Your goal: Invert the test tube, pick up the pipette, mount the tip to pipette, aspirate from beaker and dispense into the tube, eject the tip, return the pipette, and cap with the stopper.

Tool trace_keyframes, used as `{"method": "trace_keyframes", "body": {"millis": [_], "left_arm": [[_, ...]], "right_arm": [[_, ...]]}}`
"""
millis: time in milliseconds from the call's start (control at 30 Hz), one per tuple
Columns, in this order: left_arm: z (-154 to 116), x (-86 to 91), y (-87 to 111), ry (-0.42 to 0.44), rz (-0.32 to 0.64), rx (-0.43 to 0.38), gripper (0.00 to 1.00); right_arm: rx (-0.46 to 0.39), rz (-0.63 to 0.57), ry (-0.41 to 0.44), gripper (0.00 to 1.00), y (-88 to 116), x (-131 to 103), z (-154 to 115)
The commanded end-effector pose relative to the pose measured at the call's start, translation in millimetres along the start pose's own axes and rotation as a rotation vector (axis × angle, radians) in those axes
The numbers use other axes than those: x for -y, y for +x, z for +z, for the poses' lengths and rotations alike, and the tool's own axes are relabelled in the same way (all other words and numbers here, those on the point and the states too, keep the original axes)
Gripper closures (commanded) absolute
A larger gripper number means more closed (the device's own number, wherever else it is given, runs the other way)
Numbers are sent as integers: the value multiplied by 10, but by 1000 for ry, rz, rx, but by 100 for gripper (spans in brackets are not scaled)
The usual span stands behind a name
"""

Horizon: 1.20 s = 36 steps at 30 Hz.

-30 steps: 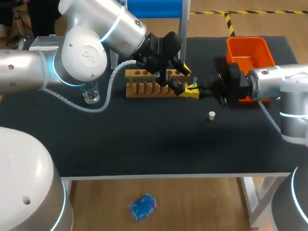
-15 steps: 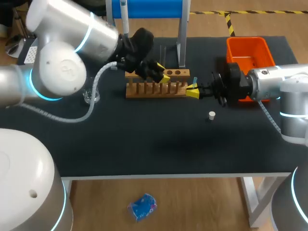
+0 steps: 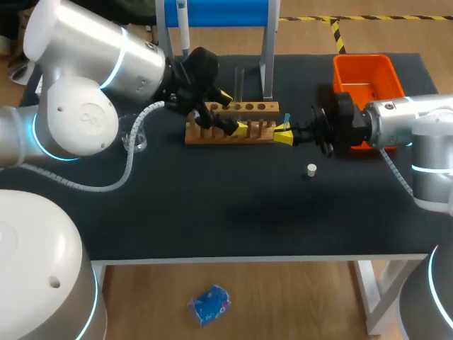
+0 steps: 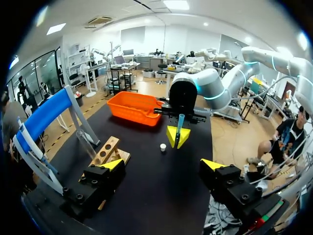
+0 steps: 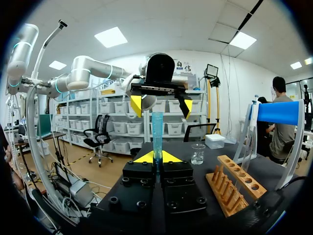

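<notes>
Right gripper [image 3: 284,134] pinches the pipette tip upright beside the rack [image 3: 262,108]; left gripper [image 3: 233,112], fingers spread and empty, hovers near the hanging pipette [image 3: 182,28]. Inversion looks done; pipetting and capping with the stopper [image 3: 311,168] remain.

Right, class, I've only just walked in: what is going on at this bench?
The right gripper is shut on the pipette tip, holding it upright beside the wooden rack. The left gripper is open and empty by the rack. The pipette hangs on its blue stand, and the stopper lies loose on the table, so pipetting has not yet begun.
</notes>
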<state>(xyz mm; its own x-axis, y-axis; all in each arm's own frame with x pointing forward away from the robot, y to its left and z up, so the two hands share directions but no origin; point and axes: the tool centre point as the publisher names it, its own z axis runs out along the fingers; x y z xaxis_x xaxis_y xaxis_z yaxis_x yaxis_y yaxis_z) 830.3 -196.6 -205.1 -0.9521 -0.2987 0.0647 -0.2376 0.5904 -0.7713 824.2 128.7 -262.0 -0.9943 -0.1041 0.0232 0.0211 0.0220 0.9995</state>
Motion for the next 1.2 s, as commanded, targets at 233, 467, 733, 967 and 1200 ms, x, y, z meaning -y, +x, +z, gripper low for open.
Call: {"method": "trace_keyframes", "body": {"millis": [233,467,733,967,1200], "left_arm": [[-79,-51,-188,34,-75,86,0],[-335,-178,-621,94,-223,349,0],[-524,-234,-933,101,-300,550,0],[-524,-234,-933,101,-300,550,0],[-524,-234,-933,101,-300,550,0]], "right_arm": [[-1,-1,0,100,3,0,-8],[-1,-1,0,100,3,0,-8],[-1,-1,0,100,3,0,-8],[-1,-1,0,100,3,0,-8],[-1,-1,0,100,3,0,-8]]}}
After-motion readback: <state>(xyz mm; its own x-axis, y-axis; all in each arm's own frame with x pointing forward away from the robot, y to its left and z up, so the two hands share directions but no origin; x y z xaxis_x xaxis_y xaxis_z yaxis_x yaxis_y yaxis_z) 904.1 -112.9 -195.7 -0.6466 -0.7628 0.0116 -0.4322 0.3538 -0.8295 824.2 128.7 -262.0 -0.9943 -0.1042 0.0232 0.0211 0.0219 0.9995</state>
